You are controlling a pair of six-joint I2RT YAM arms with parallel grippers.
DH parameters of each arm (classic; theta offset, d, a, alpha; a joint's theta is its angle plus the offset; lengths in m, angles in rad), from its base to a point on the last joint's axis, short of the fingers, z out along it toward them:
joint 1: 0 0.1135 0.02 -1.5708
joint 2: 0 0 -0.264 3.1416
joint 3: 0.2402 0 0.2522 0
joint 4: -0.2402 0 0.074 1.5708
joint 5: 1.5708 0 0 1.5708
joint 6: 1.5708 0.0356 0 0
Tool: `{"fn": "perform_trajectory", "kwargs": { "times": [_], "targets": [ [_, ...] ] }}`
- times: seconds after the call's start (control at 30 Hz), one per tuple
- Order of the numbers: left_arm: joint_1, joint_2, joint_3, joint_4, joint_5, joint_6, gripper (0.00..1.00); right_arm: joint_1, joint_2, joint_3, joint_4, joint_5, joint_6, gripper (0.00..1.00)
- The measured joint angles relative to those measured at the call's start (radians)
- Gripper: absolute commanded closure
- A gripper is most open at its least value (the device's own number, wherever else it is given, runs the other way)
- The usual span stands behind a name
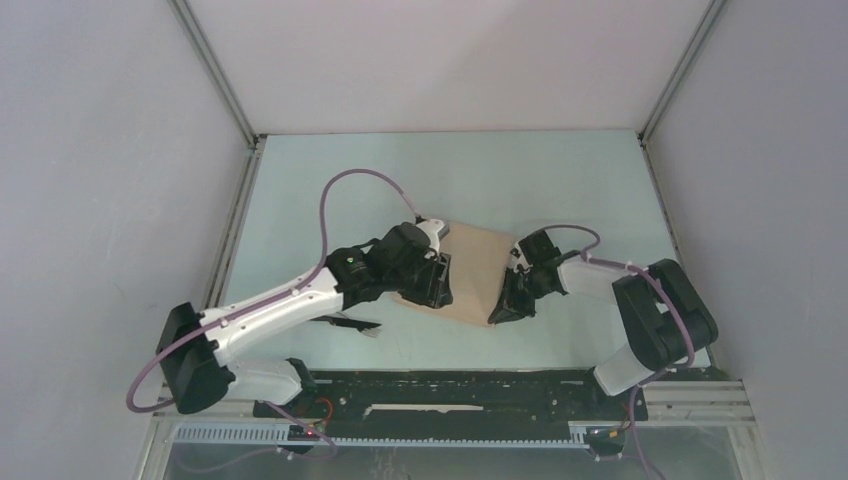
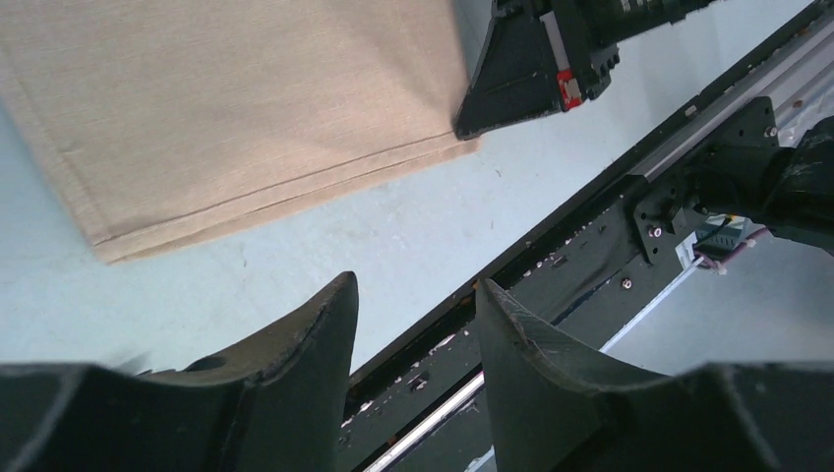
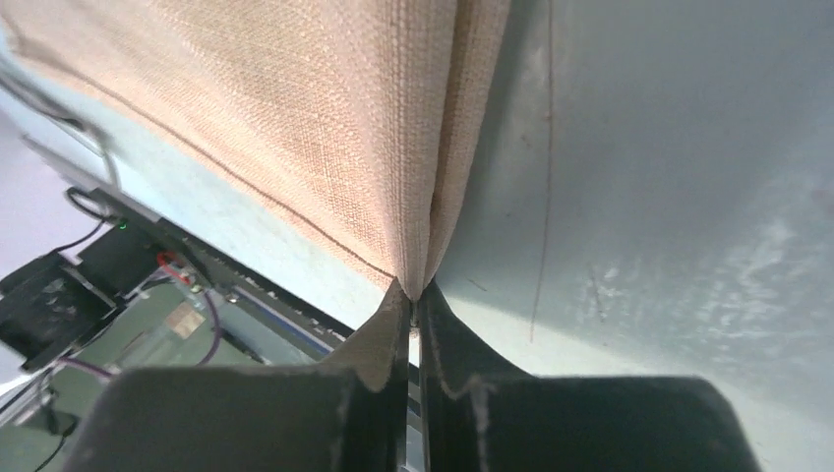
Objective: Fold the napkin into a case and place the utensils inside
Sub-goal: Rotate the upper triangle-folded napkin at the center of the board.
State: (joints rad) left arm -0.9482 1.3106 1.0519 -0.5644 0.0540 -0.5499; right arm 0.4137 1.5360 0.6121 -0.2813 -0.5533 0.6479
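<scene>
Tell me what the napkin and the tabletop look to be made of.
The napkin: woven fabric, matte tan; coarse thread weave and a stitched hem show. The tabletop: hard, smooth, pale blue-green, likely painted or laminated; faint sheen and scuff marks.

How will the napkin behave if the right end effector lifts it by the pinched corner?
Likely floppy: the napkin is woven cloth, pinched into a crease at the right end effector. Probably light; its stacked layers may peel apart when raised.
</scene>
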Motion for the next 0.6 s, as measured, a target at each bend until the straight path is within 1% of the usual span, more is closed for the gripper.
{"fn": "perform_trajectory", "kwargs": {
  "times": [0.03, 0.13, 0.27, 0.4, 0.6],
  "targets": [
    [0.008, -0.022, -0.017, 0.004, 0.001, 0.000, 0.46, -0.001, 0.017, 0.038, -0.057, 0.023, -0.024, 1.00],
    [0.040, -0.103, -0.069, 0.019, 0.013, 0.001, 0.46, -0.018, 0.069, 0.142, -0.207, 0.080, -0.097, 1.00],
    [0.096, -0.197, -0.116, 0.032, 0.041, 0.003, 0.46, -0.085, 0.092, 0.198, -0.336, 0.130, -0.165, 1.00],
    [0.141, -0.277, -0.143, 0.028, 0.070, 0.013, 0.46, -0.119, 0.172, 0.264, -0.435, 0.119, -0.183, 1.00],
    [0.156, -0.329, -0.147, 0.018, 0.116, 0.037, 0.46, -0.157, 0.233, 0.359, -0.586, 0.242, -0.197, 1.00]
  ]
}}
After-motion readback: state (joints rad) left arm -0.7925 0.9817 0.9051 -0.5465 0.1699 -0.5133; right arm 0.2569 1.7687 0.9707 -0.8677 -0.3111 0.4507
